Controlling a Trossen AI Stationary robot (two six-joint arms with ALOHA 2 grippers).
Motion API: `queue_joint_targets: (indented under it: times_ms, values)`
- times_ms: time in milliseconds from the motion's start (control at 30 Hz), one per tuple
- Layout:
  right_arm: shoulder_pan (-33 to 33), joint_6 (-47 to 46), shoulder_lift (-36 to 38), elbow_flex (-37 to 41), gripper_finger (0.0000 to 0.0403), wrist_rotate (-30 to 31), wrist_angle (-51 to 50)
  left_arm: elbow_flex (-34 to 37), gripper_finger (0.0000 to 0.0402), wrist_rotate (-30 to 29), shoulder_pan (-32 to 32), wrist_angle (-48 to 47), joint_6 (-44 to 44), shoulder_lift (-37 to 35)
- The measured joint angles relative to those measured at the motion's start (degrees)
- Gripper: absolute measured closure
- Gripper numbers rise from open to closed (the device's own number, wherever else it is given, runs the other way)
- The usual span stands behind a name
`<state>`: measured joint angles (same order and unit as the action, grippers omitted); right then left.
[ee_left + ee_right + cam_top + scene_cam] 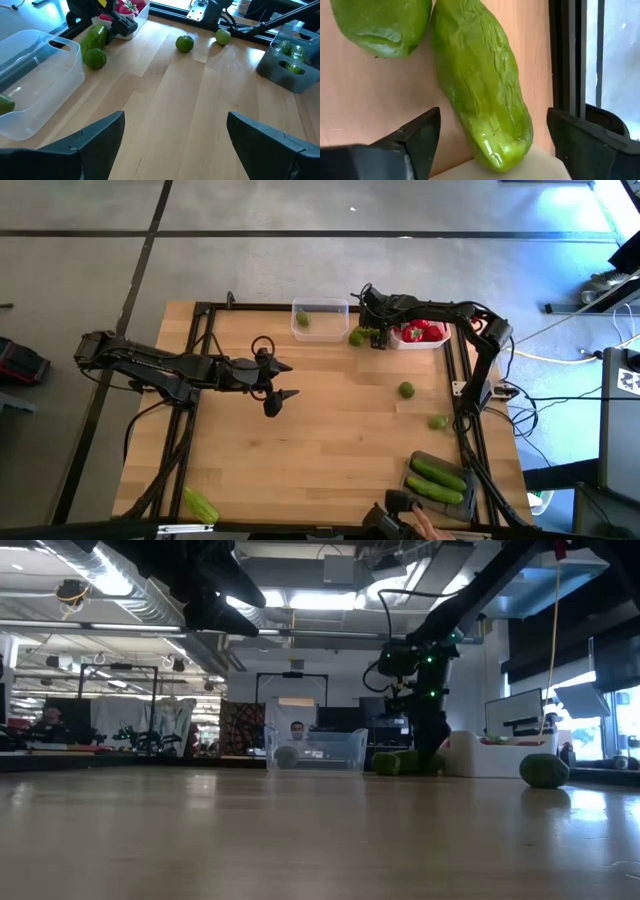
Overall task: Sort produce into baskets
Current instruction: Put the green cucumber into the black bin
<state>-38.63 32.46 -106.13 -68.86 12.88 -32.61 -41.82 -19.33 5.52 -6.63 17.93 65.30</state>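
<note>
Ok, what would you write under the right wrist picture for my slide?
The right gripper, fingers apart, straddles a bumpy green cucumber lying on the wooden table.

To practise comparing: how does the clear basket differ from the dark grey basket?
The clear basket sits at the table's far edge; the dark grey basket sits at the near right corner. The clear basket holds one small round green fruit; the dark grey basket holds two cucumbers. Both are small rounded rectangular tubs.

Overhead camera looking straight down on the pale wooden table (320, 420), low camera level across it toward the room, left wrist angled over the boards, right wrist tight on a bumpy green cucumber (482, 80) also seen overhead (366, 335)
</note>
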Motion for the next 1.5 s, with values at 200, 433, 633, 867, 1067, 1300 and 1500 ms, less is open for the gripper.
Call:
queue_joint_targets:
  times_ms: [200,433,633,867,1067,1300,1500]
  values:
    - [0.0,-0.4,-2.1,0.0,0.0135,-1.6,0.3,0.0,0.0054,0.0,0.0,0.0,0.0,0.0]
    - [0.0,-0.5,-3.1,-0.1,0.0199,-1.9,0.3,0.0,0.0054,0.0,0.0,0.0,0.0,0.0]
    - [0.0,-0.5,-3.0,-0.1,0.0252,-1.5,0.4,0.0,0.0054,0.0,0.0,0.0,0.0,0.0]
    - [0.0,-0.5,-3.0,-0.1,0.0261,-0.4,0.7,0.0,0.0054,0.0,0.0,0.0,0.0,0.0]
    - [0.2,-0.6,-2.8,-0.1,0.0262,-0.3,0.6,0.0,0.0054,0.0,0.1,0.1,-0.3,0.0]
    - [1.3,-2.4,-1.9,-2.9,0.0262,0.5,-3.0,0.0,0.0054,0.0,0.1,0.5,-2.4,-0.5]
    - [4.2,-4.7,3.1,-4.1,0.0262,0.5,-6.3,0.0,0.0054,0.0,0.4,-1.0,-3.3,-2.4]
